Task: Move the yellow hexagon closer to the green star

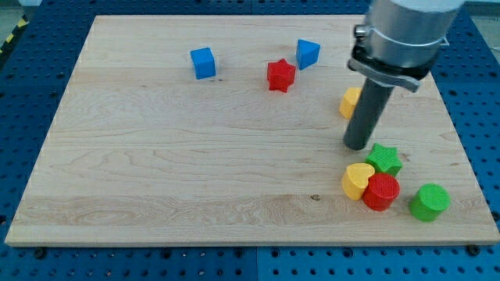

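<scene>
The yellow hexagon [350, 102] lies at the view's right, half hidden behind my rod. The green star [385, 159] lies below it, nearer the view's bottom. My tip [356, 146] rests on the board between them, just below the hexagon and just left of and above the star. A yellow heart [358, 180] and a red cylinder [381, 192] touch each other right below the star.
A green cylinder [430, 201] sits at the lower right near the board's edge. A blue cube [203, 62], a red star [280, 75] and a blue triangular block [307, 53] lie along the view's top. The wooden board [156, 156] sits on a blue perforated table.
</scene>
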Available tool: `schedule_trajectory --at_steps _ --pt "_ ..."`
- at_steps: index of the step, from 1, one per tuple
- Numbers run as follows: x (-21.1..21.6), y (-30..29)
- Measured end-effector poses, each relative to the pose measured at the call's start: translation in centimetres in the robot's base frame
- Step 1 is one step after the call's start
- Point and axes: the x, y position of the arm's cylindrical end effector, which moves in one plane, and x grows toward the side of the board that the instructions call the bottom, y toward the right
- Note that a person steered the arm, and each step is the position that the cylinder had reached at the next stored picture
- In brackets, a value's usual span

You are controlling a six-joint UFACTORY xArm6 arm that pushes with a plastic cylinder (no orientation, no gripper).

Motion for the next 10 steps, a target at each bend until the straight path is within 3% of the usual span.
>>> schedule_trajectory --at_steps 3,4,5,6,8,10 --pt "2.8 4.5" --pt "0.9 1.4" --pt "-3.2 -4.2" --pt "-7.9 -5.3" --pt "-11.2 -3.2" --pt "-11.5 1.4"
